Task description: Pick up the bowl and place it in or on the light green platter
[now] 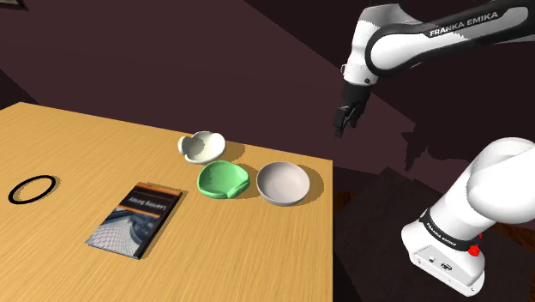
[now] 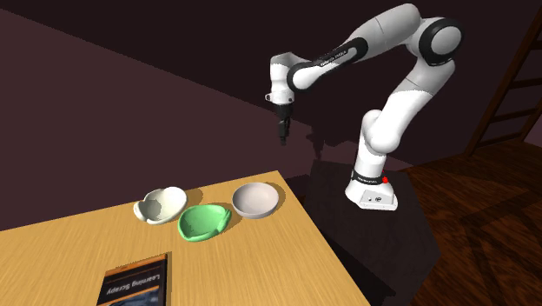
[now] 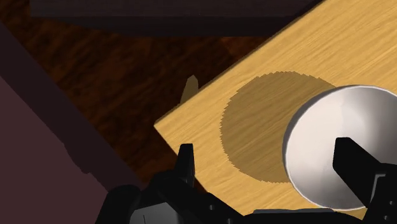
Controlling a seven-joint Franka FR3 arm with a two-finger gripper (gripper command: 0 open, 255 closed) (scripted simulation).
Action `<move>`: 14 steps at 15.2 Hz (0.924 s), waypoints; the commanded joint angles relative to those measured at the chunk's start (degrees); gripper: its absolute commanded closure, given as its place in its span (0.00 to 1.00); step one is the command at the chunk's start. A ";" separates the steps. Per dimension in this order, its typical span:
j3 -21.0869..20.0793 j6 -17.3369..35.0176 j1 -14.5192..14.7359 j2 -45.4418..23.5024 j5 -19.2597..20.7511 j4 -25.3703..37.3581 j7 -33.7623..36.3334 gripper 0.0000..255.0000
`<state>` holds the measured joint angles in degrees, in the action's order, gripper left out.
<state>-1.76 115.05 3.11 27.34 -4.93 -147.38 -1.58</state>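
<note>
1. Table (image 1: 257, 249), shoulder view, left to right: one ring (image 1: 32, 190), one book (image 1: 137, 217), one white dish (image 1: 201, 146), one green platter (image 1: 222, 180), one bowl (image 1: 284, 183).
2. Bowl: just beside the platter, near the table's edge.
3. Gripper (image 1: 341, 129): hangs above and beyond that edge. The wrist view shows its jaws wide and empty.

On my table (image 1: 77, 137), as the shoulder view has it, the bowl (image 1: 284, 183) sits near the right edge. The platter (image 1: 222, 180) lies just beside the bowl on the left, and a dish (image 1: 201, 146) lies just behind the platter. The book (image 1: 137, 216) lies left of the platter and nearer the front. The ring (image 1: 12, 194) is well apart at the far left. My gripper (image 1: 344, 124) hangs above and to the right of the bowl, by the table's right edge.
</note>
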 commanded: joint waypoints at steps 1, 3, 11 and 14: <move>-0.73 4.16 0.58 -4.43 -0.99 0.33 0.88 0.00; -1.52 7.87 1.22 -8.49 -1.94 0.68 1.82 0.00; -4.29 20.93 3.56 -26.19 -4.92 5.46 5.21 0.00; -4.87 24.38 4.18 -31.33 -5.45 7.21 5.99 0.00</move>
<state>-6.48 138.01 7.12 -2.37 -10.20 -140.44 4.26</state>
